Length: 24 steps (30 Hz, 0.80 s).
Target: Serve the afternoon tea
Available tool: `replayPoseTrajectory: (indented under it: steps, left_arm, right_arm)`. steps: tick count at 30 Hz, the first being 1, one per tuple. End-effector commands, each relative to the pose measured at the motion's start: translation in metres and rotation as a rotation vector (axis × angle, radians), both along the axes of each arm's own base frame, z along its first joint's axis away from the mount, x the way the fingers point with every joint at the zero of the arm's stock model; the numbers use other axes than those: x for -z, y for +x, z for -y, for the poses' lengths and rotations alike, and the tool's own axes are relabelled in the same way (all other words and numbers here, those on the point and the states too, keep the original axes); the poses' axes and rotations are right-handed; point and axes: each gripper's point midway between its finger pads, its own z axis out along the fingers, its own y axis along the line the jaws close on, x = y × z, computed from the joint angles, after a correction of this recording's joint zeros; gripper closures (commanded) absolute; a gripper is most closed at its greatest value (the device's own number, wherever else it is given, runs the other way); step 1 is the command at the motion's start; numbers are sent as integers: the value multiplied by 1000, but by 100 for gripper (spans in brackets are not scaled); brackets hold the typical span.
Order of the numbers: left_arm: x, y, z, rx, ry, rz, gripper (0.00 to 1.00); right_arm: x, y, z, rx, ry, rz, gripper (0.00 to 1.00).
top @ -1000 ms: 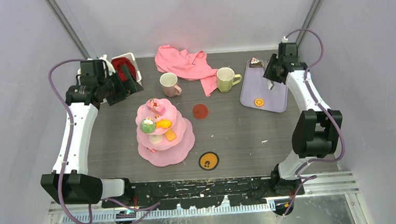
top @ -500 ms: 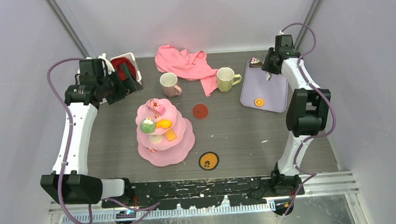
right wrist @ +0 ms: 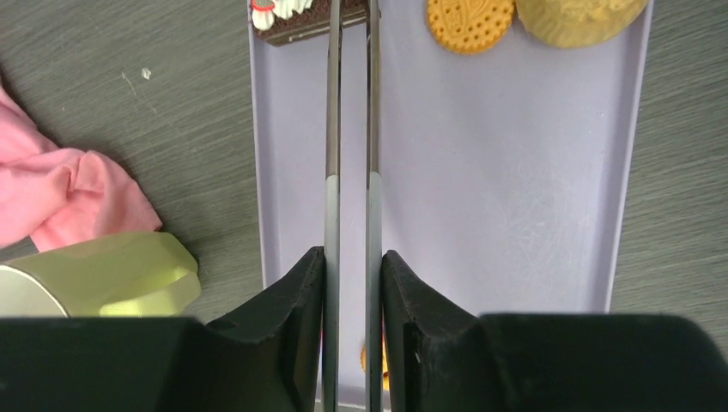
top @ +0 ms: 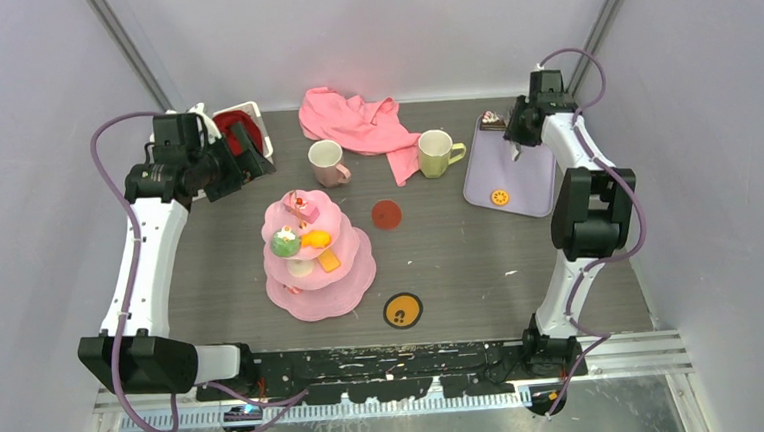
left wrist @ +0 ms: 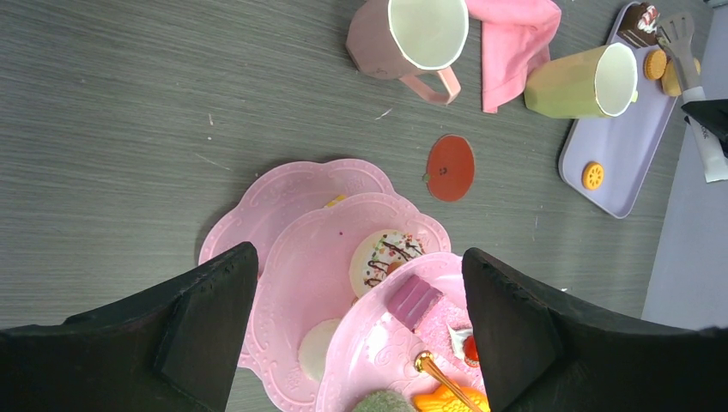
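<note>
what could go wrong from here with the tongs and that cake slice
1. The right gripper holds the tongs with their tips at the edge of the chocolate cake slice, which sits in the far corner of the tray. A shallow pinch may slip or push it off.
2. The cookie lies close beside the slice and could get knocked.
3. The yellow-green mug stands between tray and cake stand; a low carry might clip it.

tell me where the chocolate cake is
Top view, far right: the chocolate cake sits in the far left corner of the lilac tray, beside a biscuit; the tongs point at it.
</note>
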Motion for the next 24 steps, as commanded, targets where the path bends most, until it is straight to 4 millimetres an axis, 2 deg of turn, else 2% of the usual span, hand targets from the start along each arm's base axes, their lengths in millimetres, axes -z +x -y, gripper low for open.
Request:
replayPoseTrajectory:
  steps: [1, 8, 13, 16, 19, 24]
  left_arm:
    - [-19, 4, -1, -2, -3, 60, 12]
    - [-19, 2, 2, 5, -22, 61, 12]
    - [-18, 0, 3, 4, -28, 64, 12]
    - [-18, 0, 4, 7, -37, 62, 12]
    - [-19, 0, 6, 9, -43, 64, 12]
    - [-17, -1, 4, 9, -34, 58, 12]
  right_arm:
    - [-32, -8, -14, -73, 43, 64, 99]
    - [-31, -43, -31, -145, 98, 8, 99]
    - [-51, -63, -31, -144, 77, 45, 99]
    - [-66, -68, -24, -127, 35, 74, 99]
    - [-70, -71, -20, -116, 18, 81, 99]
    - [-75, -70, -34, -170, 71, 112, 99]
